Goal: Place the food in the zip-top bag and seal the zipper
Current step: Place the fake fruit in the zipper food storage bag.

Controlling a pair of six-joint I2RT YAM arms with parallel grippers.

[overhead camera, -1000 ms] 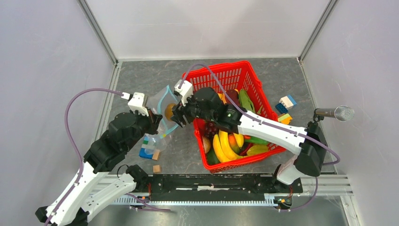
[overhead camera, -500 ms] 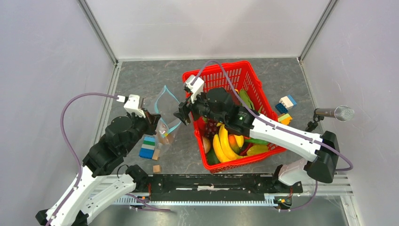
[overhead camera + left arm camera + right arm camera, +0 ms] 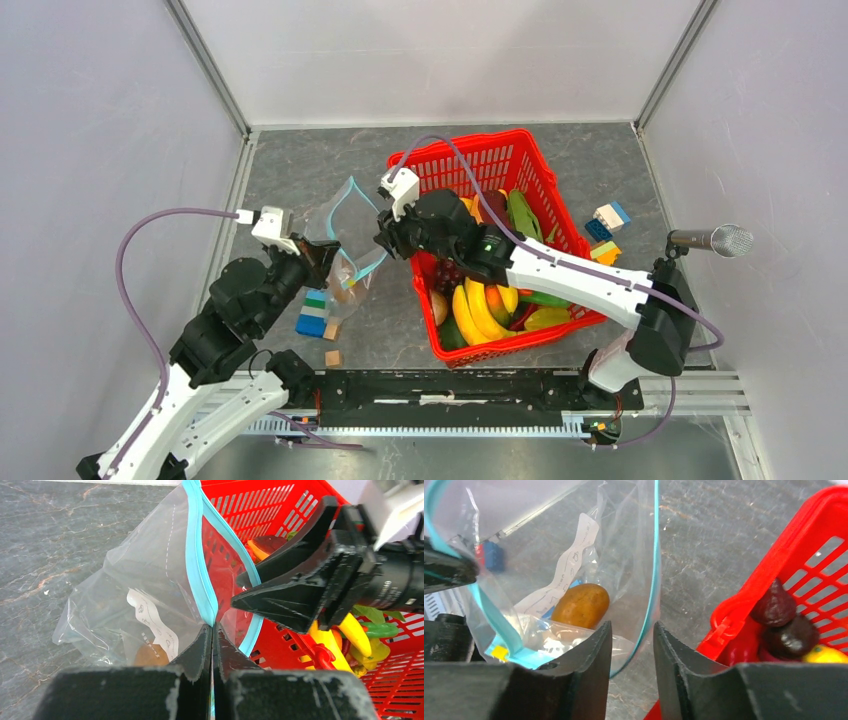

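In the top view the zip-top bag (image 3: 345,238) stands open-mouthed at centre-left of the grey table (image 3: 300,170), between the two arms and just left of the red basket (image 3: 455,160). The left gripper (image 3: 212,628) comes up from the bottom of its wrist view with its fingers pressed together on the zipper (image 3: 197,565), pinching the near lip of the bag where the light-blue strip bends. The right gripper (image 3: 631,627) hovers at the mouth from the basket side. Its fingers are a narrow gap apart, and the thin blue far lip curves down through that gap; whether they touch the film I cannot tell. Through the clear plastic a brown potato-like piece (image 3: 581,605) lies at the bottom of the bag beside a white paper slip (image 3: 574,560). The rest of the food is in the basket: yellow bananas (image 3: 478,308) at its lower edge, a long green vegetable (image 3: 520,212) on its right side, and dark purple pieces (image 3: 781,622) just inside the near corner. Coloured building blocks (image 3: 315,315) and a small wooden cube (image 3: 333,358) sit on the table below the bag.
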